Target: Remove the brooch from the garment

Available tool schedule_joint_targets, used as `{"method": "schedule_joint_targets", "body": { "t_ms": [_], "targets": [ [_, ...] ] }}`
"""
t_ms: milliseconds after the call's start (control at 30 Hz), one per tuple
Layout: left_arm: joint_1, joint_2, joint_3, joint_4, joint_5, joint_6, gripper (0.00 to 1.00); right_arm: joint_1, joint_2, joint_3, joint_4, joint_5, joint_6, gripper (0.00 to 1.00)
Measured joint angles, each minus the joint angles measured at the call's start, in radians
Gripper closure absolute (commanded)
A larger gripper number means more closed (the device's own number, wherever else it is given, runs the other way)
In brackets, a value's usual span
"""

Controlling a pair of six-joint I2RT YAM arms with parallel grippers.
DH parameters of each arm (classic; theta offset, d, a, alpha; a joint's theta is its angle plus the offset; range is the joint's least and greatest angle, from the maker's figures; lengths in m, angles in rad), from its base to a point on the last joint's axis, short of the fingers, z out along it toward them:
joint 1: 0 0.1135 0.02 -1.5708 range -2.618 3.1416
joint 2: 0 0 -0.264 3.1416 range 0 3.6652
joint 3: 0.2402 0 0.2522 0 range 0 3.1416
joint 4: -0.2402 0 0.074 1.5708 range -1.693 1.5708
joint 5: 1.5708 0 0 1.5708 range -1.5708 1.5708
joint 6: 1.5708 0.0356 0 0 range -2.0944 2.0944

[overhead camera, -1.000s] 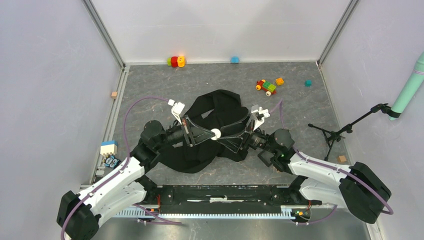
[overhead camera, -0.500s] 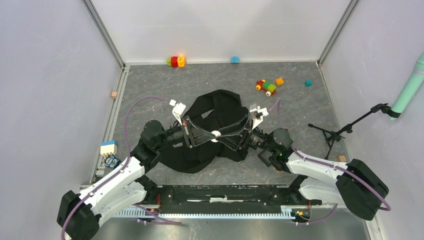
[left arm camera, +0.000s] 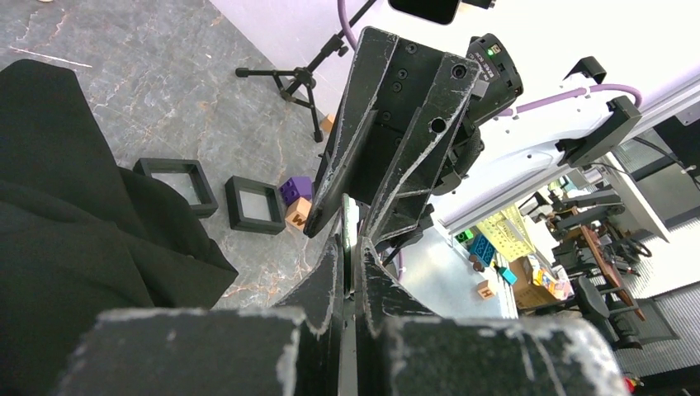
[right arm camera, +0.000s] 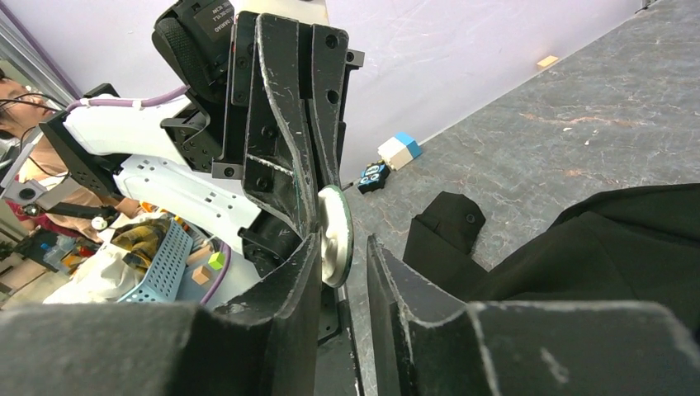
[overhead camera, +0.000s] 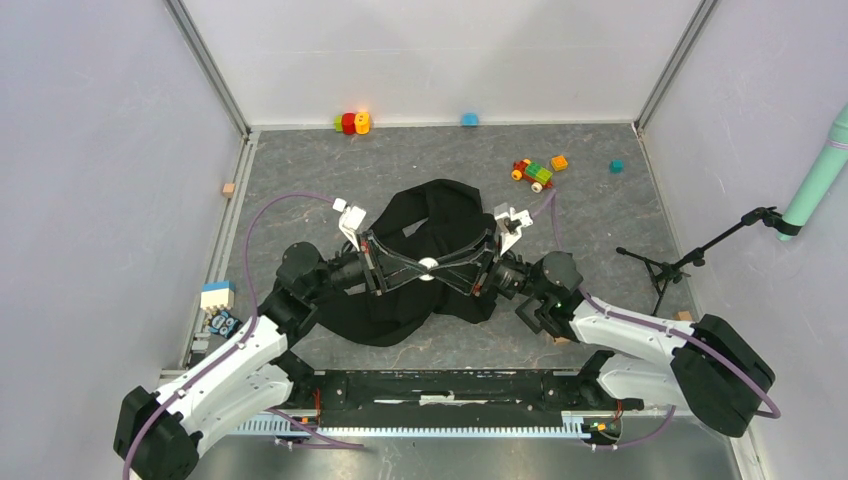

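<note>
The left gripper (overhead camera: pixel 416 266), reaching in from 9 o'clock, pinched the brooch (overhead camera: pixel 428 265) edge-on over the middle of the garment (overhead camera: pixel 445 205). From 3 o'clock the right gripper (overhead camera: pixel 440 266) straddled it, fingers apart, not yet clamped. An early left release could drop the disc into the black folds.

Across the middle of the table (overhead camera: pixel 600 215), the garment (overhead camera: pixel 450 205). Over its near half, the brooch (right arm camera: pixel 336 235), between left end effector (left arm camera: pixel 350 247) and right end effector (right arm camera: pixel 342 245), tips facing. At the far edge, toy bricks (overhead camera: pixel 351 123); toward the far right corner, a toy car (overhead camera: pixel 533 174).
</note>
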State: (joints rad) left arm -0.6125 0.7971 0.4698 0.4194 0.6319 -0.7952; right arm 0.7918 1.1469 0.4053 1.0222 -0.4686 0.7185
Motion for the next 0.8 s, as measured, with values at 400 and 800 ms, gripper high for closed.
{"method": "schedule_joint_targets", "body": {
  "t_ms": [400,800],
  "targets": [
    [0.015,-0.005,-0.002,-0.006,-0.011,0.016,0.98,0.0,-0.004,0.05,-0.12,0.008,0.001,0.85],
    [0.0,-0.178,-0.03,-0.143,-0.125,0.081,0.98,0.015,-0.03,0.056,-0.209,0.102,0.035,0.41]
  ]
}}
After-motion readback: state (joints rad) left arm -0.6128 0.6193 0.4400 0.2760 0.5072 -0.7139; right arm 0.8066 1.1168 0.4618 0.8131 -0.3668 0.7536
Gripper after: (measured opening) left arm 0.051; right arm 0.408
